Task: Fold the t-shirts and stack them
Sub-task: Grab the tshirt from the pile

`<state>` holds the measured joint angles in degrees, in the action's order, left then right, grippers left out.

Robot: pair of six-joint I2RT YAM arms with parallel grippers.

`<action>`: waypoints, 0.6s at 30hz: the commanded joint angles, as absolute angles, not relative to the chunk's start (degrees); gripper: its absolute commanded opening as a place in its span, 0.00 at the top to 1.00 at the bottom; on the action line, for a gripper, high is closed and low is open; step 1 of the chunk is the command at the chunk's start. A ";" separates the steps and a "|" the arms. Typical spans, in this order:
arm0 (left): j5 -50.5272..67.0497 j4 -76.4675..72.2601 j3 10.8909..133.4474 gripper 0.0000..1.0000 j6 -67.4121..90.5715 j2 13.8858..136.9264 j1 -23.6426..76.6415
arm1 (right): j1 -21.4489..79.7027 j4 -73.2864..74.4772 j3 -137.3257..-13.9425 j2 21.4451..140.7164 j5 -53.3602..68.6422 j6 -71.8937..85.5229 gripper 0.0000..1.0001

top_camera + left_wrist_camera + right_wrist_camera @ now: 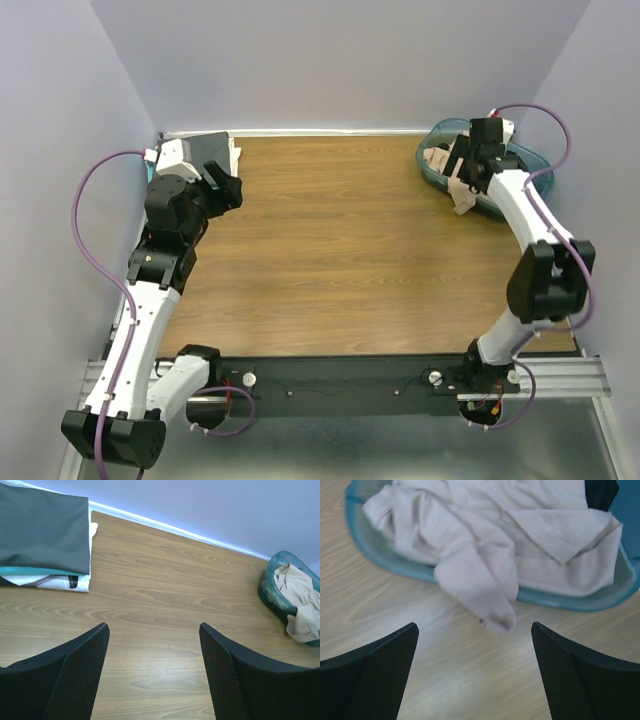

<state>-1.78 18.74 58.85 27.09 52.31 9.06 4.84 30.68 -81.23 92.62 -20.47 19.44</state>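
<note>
The right gripper [475, 627] stood wide open and empty above the bench [445, 675], close to the tan t-shirt [485, 545], which hung over the teal tub [570, 602] rim. The left gripper [152, 630] was likewise open and empty, near the folded t-shirts [45, 535] stacked in the far-left corner.

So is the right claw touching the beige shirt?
Apart. In the right wrist view the right claw is open, and bare table shows between each finger and the dangling sleeve of the beige shirt.
</note>
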 commanded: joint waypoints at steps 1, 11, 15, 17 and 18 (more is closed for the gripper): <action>-0.26 19.86 58.45 0.20 27.33 49.66 8.79 | 1.32 32.52 -87.36 100.53 -19.16 19.60 0.00; -2.28 23.55 52.83 0.20 31.90 41.31 8.79 | -2.99 32.52 -101.68 117.85 -15.21 18.99 0.00; -3.95 25.74 52.47 0.20 32.61 38.94 8.79 | -3.43 32.61 -103.71 122.59 -14.85 19.34 0.00; -5.01 26.45 52.91 0.20 32.61 38.59 8.79 | -3.52 32.43 -103.45 123.57 -14.50 19.77 0.00; -5.79 27.06 53.17 0.20 32.61 38.41 8.79 | -3.60 32.52 -103.10 124.18 -14.33 19.78 0.00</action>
<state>-2.63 24.03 53.01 31.70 39.64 9.06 -3.22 31.59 -101.97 121.36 -15.84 19.44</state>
